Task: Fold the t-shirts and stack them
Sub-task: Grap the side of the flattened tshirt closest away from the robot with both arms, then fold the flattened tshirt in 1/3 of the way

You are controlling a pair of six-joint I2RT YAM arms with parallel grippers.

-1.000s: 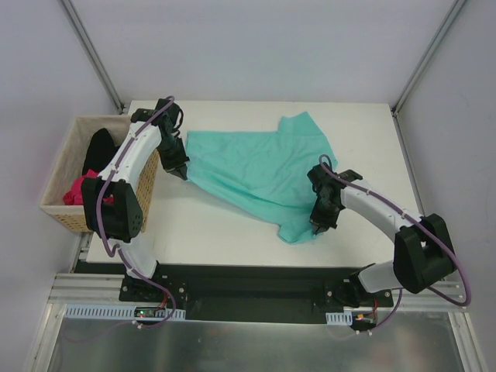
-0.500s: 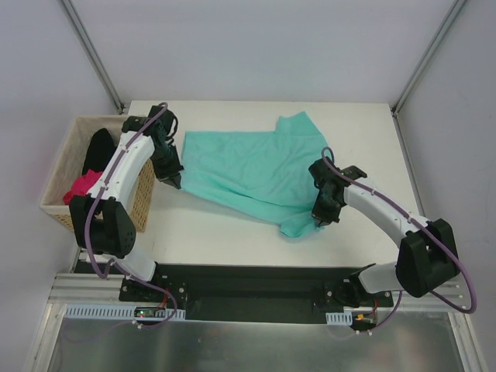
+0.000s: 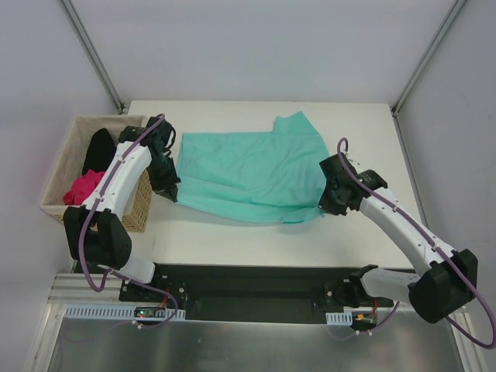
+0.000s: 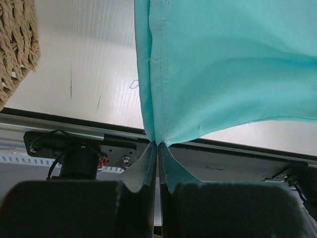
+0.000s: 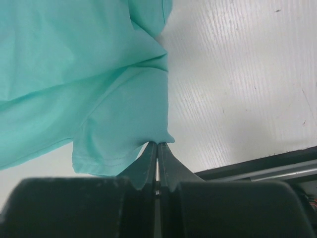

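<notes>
On the table [image 3: 232,236], creased teal t-shirt [image 3: 248,170]

Left wrist view: teal t-shirt [image 4: 223,64] cut off by top and right edges; wicker basket [image 4: 17,44] only a corner, cut off by left and top edges; left gripper [image 4: 157,148] body dark and blurred along bottom edge; cloth corner nipped between pressed-together fingertips, hidden there

Right wrist view: same shirt cut off by top and left edges; right gripper [image 5: 157,148] body a blurred dark mass; pinched hem hidden between tips

Top view: basket's right wall partly hidden behind left arm [image 3: 124,167]; black t-shirt [image 3: 99,149] and pink t-shirt [image 3: 84,187] bunched, mostly buried, shapes cannot tell; both pinch points too small to make out
</notes>
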